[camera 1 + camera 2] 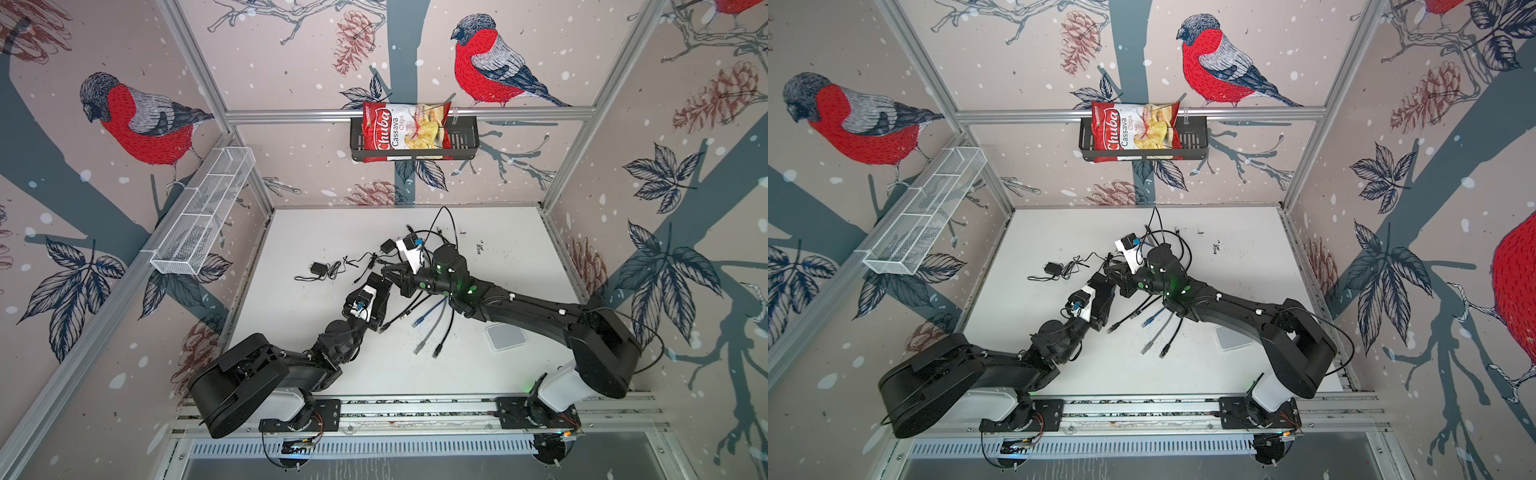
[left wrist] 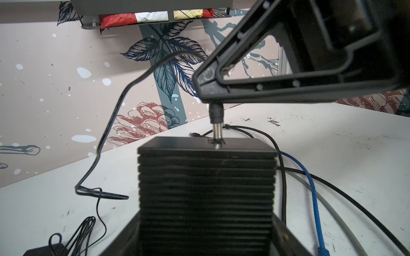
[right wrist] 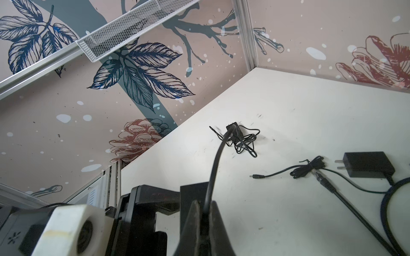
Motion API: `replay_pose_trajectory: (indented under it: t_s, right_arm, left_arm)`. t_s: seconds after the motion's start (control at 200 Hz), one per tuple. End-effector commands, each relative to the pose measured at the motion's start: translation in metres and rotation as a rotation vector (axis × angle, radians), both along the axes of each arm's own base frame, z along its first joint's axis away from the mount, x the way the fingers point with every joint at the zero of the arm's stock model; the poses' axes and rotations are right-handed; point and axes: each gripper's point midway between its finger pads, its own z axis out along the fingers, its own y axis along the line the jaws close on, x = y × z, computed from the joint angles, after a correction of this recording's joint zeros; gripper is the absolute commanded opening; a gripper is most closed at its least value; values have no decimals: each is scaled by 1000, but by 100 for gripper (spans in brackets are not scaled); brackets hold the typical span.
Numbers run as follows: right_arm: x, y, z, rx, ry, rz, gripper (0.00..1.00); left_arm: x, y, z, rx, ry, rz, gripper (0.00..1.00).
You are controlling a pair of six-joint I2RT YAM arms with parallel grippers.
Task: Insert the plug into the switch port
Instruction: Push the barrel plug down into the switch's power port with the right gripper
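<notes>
**Inspector:** State of the grips?

**Assessor:** The left fingers (image 2: 288,239) are clamped on the lower flanks of the ribbed black switch (image 2: 206,188), holding it on end. The right fingers (image 2: 206,88) are pressed together on the black collar of the barrel plug (image 2: 216,113), directly above the switch's top face.

**Inspector:** Where does the plug stand?

**Assessor:** Its metal barrel (image 2: 217,130) meets the port (image 2: 217,141) near the far edge of that top face. Most of the barrel is exposed, so I judge the insertion barely begun. Whether the tip has entered, I cannot tell.

**Inspector:** Hazards?

**Assessor:** Three.
- **Alignment:** the plug appears to lean slightly off the port's axis. A straight push could drive the tip onto the rim and jam it.
- **Grip on the plug:** the hold is on a short collar only, so a side load could pivot the plug. The cord (image 2: 115,115) arcs away from the switch down to the bench (image 2: 332,155) and could supply that tug.
- **Grip on the switch:** it is held low while the push lands high and off-centre. It could slide or tip within the left fingers.

**Inspector:** Anything further?

**Assessor:** A blue Ethernet cable (image 2: 310,188) and several black cables lie on the bench beside and behind the switch, a minor snag risk. In both top views the right arm (image 1: 519,307) hides the contact, so alignment rests on the left wrist view alone.
</notes>
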Motion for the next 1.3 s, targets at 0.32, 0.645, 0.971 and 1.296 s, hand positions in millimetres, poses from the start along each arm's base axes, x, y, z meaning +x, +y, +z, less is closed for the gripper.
replay_pose_trajectory:
  t_s: [0.32, 0.645, 0.971, 1.296]
  right_arm:
    - [-3, 8, -6, 10, 12, 4, 1]
    - [-9, 13, -12, 10, 29, 28, 1]
    - [-28, 17, -43, -71, 71, 44, 1]
    - [-38, 23, -64, -131, 88, 52, 1]
  left_arm:
    - [-5, 1, 32, -95, -87, -16, 45]
    - [-3, 12, 48, -169, -113, 33, 42]
    - [2, 12, 78, -241, -156, 43, 41]
    - [-1, 18, 97, -282, -199, 51, 40]
